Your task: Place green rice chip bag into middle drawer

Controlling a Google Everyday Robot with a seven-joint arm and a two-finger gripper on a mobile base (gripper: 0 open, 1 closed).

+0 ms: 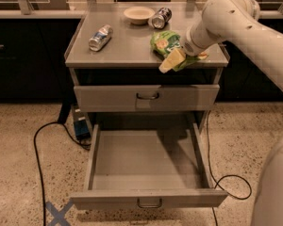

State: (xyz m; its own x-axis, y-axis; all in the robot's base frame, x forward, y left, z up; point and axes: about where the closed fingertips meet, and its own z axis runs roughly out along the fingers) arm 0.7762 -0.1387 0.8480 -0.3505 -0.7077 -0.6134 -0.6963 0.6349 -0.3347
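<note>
While the white arm reaches in from the right of the camera view, its gripper [172,63] sits at the front right edge of the cabinet top [127,48]. It is wide open over the near end of the green bag [162,41], not holding it. The bag is tilted, its far end over the top and its near end poking just past the front edge, above the closed upper drawer [179,98]. Below that, the middle drawer [146,161] stands pulled well out, its flat tray open to the camera and its wire handle at the front. Further back on the top lie a can [100,36] on its side at the left, a bowl [138,14], and a second can [160,18] just beside the bowl. A cable [37,149] runs over the speckled floor at the left.
</note>
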